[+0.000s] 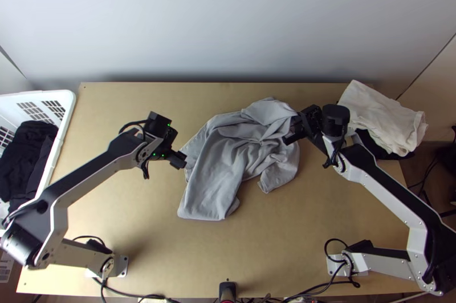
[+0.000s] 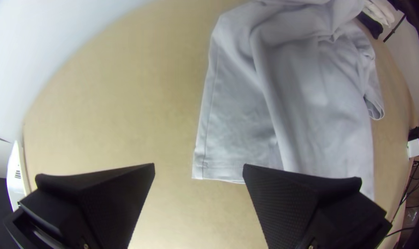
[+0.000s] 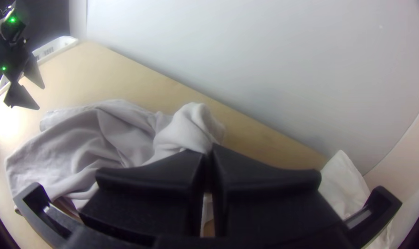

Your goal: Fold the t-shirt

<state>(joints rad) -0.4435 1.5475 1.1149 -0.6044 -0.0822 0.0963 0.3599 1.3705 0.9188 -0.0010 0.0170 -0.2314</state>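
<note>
The grey t-shirt lies bunched and wrinkled on the middle of the table, its far right part raised. My left gripper is just off the shirt's left edge; in the left wrist view my left gripper stands open, a flat corner of the t-shirt near one finger. At the shirt's right part is my right gripper. In the right wrist view my right gripper is shut on a gathered fold of the t-shirt; which part of the garment this is, I cannot tell.
A white basket with dark cloth stands at the left edge. Folded cream cloth lies over dark cloth at the far right, beside the right arm. A pale wall rises behind the table.
</note>
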